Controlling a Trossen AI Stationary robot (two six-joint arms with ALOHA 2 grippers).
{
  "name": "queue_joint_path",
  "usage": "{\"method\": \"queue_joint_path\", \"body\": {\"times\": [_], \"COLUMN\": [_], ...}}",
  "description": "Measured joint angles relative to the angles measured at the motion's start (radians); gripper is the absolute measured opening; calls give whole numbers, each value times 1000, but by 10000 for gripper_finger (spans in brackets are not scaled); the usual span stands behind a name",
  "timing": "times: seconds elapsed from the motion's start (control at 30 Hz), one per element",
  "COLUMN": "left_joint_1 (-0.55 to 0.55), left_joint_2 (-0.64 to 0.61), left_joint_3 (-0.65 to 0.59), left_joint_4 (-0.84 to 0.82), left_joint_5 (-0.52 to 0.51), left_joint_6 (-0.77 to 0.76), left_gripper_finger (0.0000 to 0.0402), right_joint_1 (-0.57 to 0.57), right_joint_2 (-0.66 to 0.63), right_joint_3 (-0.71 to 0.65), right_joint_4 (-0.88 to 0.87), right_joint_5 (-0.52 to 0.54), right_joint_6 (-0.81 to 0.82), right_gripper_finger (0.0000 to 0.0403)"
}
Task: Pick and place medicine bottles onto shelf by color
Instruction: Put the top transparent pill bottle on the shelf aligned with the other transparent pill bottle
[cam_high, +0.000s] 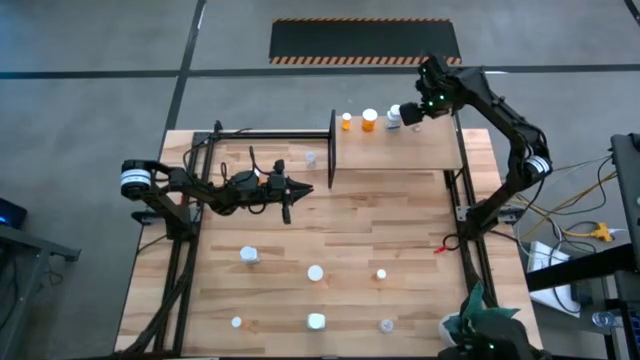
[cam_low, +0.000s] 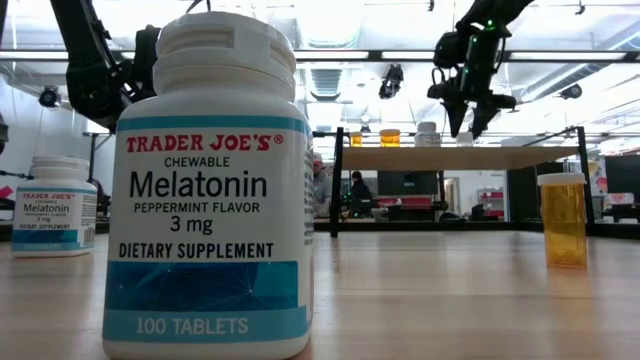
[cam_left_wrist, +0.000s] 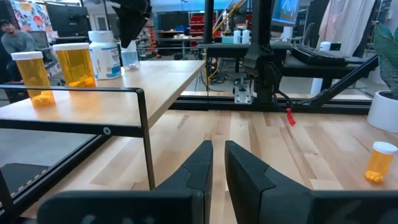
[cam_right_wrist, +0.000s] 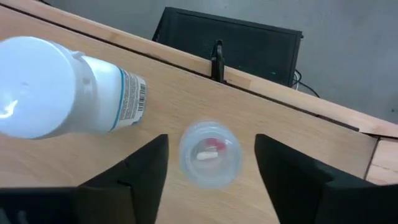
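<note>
Plank table (cam_high: 400, 240) on my feed, bottles scattered, shelf (cam_high: 400, 150) at its far edge.
Largest in my low view is a Melatonin bottle (cam_low: 210, 190). On the shelf I see two orange bottles (cam_high: 369, 121), a white bottle (cam_right_wrist: 56, 87) and a small clear one (cam_right_wrist: 210, 154). My right gripper (cam_right_wrist: 211, 168) hangs spread wide around that clear one, gripping nothing. My left gripper (cam_left_wrist: 217, 163) waits mid-table, fingers nearly closed, empty.

white bottle (cam_low: 210, 190) label "Trader Joe's Chewable Melatonin 3 mg, 100 tablets"
</note>
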Motion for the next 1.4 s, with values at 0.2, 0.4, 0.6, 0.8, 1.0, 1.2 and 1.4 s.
{"method": "queue_joint_path", "body": {"times": [0.2, 0.4, 0.6, 0.8, 1.0, 1.2, 1.4], "left_joint_1": [0, 0, 0, 0, -1, 39, 85], "left_joint_2": [0, 0, 0, 0, -10, -43, 8], "left_joint_3": [0, 0, 2, 5, 9, 96, 213], "left_joint_4": [0, 0, -2, -35, -51, -369, -543], "left_joint_5": [0, 0, 0, 0, -117, -214, -332], "left_joint_6": [0, 1, 2, 5, -62, -157, -184], "left_gripper_finger": [24, 24, 24, 24, 24, 56, 141], "right_joint_1": [3, 62, 283, 551, 756, 835, 845], "right_joint_2": [-59, -206, -404, -587, -671, -671, -667], "right_joint_3": [46, 20, -217, -553, -827, -923, -925], "right_joint_4": [-10, -37, 161, 556, 927, 1053, 1064], "right_joint_5": [1, 20, 35, 34, 35, 35, 36], "right_joint_6": [-30, -73, -71, -67, -135, -179, -194], "right_gripper_finger": [263, 225, 95, 15, 13, 12, 12]}}
